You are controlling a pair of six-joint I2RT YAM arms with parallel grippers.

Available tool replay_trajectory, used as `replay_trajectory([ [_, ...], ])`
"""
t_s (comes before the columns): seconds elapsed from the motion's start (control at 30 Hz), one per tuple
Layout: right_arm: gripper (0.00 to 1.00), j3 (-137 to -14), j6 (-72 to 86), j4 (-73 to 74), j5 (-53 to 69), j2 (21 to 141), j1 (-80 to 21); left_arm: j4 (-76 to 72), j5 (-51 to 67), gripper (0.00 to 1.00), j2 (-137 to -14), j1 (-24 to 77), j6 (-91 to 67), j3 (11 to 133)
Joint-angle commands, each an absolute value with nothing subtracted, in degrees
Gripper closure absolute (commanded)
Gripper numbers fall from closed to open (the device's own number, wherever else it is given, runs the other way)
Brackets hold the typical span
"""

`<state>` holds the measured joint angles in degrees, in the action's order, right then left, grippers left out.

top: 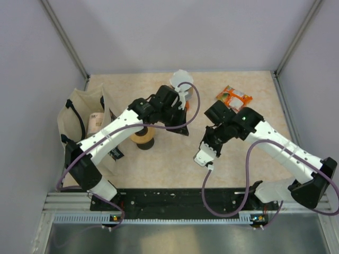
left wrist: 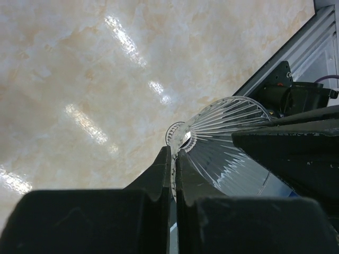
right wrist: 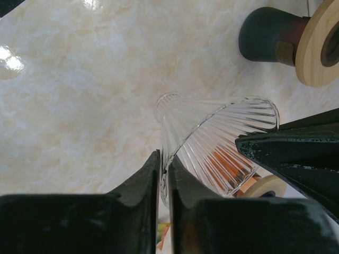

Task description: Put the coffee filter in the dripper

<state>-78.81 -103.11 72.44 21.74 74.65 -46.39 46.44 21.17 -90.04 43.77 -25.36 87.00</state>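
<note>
My left gripper (top: 179, 95) is raised over the middle back of the table and shut on the rim of a clear ribbed glass filter cone (top: 180, 79). In the left wrist view the gripper (left wrist: 174, 152) pinches that cone's wall (left wrist: 228, 137). My right gripper (top: 207, 151) points toward the near edge and is just starting to open on the same clear cone (top: 203, 157). In the right wrist view the gripper (right wrist: 164, 157) pinches that ribbed glass cone (right wrist: 222, 137). The dripper stand (top: 143, 137), a wooden ring on a dark base, stands under the left arm and also shows in the right wrist view (right wrist: 275, 37). I see no paper filter.
A canvas tote bag (top: 74, 124) with a tan roll inside stands at the left. An orange snack packet (top: 233, 96) lies at the back right. A dark flat piece (top: 180, 129) sits under the left wrist. The metal rail (top: 175, 201) runs along the near edge.
</note>
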Motion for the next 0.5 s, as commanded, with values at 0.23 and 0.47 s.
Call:
replay_trajectory([
  [0.23,0.01,-76.0,-104.5,61.9,23.1,67.9,-46.8,43.9,15.2,1.00,-84.1,44.6,-27.2,84.7],
  [0.47,0.01,-70.0,-92.8,45.7,22.4,59.7,-46.8,46.5,0.6,1.00,-80.0,42.3,-30.1,83.6],
])
